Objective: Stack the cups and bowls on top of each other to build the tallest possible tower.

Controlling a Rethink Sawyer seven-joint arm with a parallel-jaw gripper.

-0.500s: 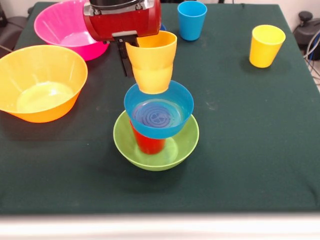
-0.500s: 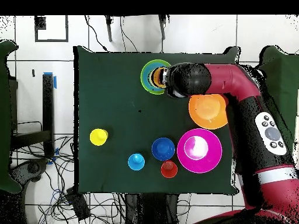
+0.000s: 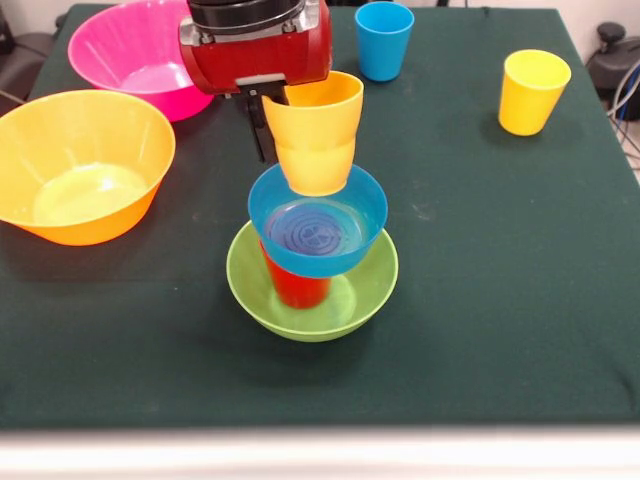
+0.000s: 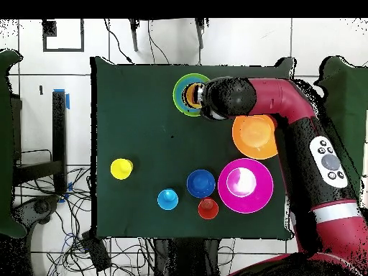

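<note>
The tower stands mid-table: the green bowl (image 3: 355,290) holds a red cup (image 3: 297,288), and the light blue bowl (image 3: 318,225) rests on that cup. My gripper (image 3: 268,130) is shut on the left wall of an orange cup (image 3: 315,105). The cup (image 3: 316,168) hangs tilted just over the light blue bowl. One dark finger (image 3: 258,128) shows outside the cup. From overhead, the gripper (image 4: 206,98) covers the right side of the tower (image 4: 185,94).
The yellow-orange bowl (image 3: 85,165) and the pink bowl (image 3: 125,50) sit at the left. A light blue cup (image 3: 384,38) and a yellow cup (image 3: 533,90) stand at the back and right. Overhead shows a dark blue bowl (image 4: 201,183) and a reddish cup (image 4: 208,208).
The gripper and the orange cup have shifted slightly to the right and a little down. The tower below has not moved.
</note>
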